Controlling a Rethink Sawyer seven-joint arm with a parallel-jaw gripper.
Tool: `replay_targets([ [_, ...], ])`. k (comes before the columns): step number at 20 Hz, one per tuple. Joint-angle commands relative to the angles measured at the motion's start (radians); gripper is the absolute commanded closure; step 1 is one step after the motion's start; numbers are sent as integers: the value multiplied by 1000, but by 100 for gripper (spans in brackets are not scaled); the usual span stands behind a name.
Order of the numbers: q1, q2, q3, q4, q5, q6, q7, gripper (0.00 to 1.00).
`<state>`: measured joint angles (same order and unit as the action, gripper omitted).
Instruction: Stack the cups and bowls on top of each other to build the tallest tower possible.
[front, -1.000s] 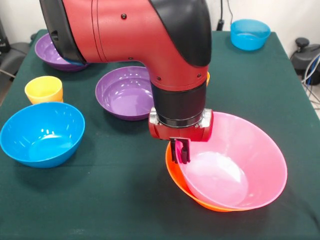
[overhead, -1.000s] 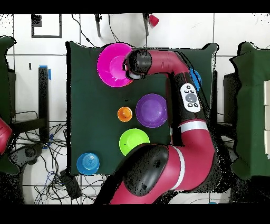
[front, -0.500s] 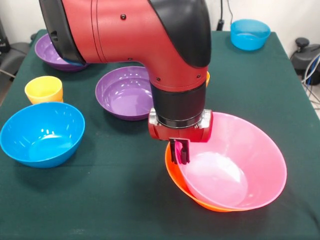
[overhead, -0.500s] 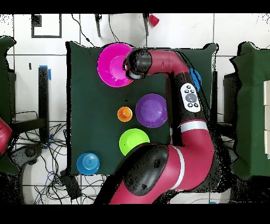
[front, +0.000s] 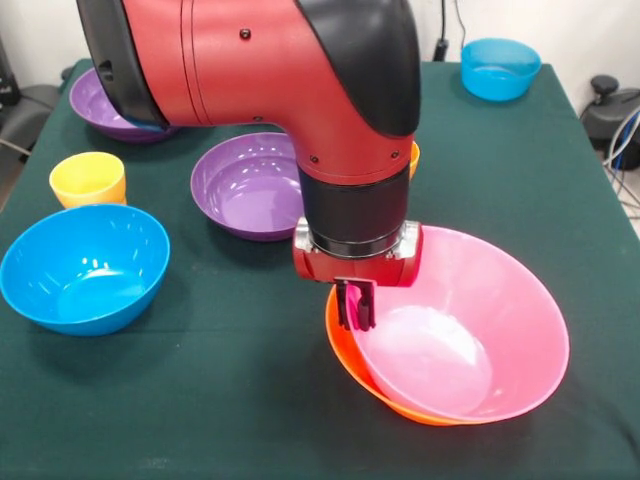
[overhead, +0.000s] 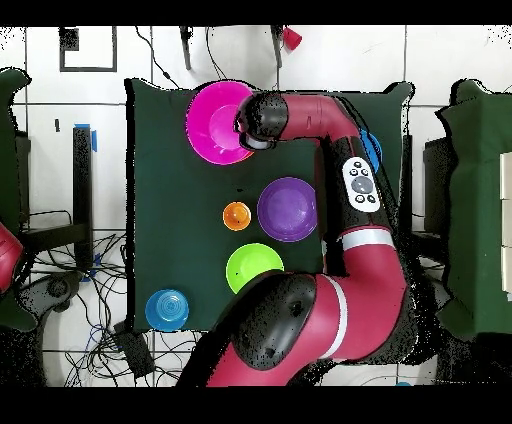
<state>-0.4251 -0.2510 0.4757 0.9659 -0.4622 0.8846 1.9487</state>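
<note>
Fingers clamped on the rim of the large glossy pink plastic bowl, nested in the large orange plastic bowl. Judged step: seating pink; next, release and withdraw.

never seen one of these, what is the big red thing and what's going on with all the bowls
The red thing is a robot arm. One picture looks across the table, the other straight down from above. Its hand is closed on the rim of a large pink bowl, which sits tilted inside an orange bowl. On the green tablecloth also lie two purple bowls, two blue bowls, a yellow cup, and, in the view from above, a green bowl and an orange cup.
</note>
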Motion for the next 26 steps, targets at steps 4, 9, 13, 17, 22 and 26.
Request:
replay_targets([
  [4, -17, 111, -153, 11, -222, 54, -287, 100],
  [9, -11, 113, -158, 3, -220, 61, -292, 100],
  [13, -4, 112, -170, 0, -237, 27, -282, 100],
  [17, -5, 121, -166, -8, -232, 18, -293, 100],
  [22, -8, 127, -157, -12, -211, 45, -295, 100],
  [26, -21, 127, -142, 0, -200, 40, -317, 0],
])
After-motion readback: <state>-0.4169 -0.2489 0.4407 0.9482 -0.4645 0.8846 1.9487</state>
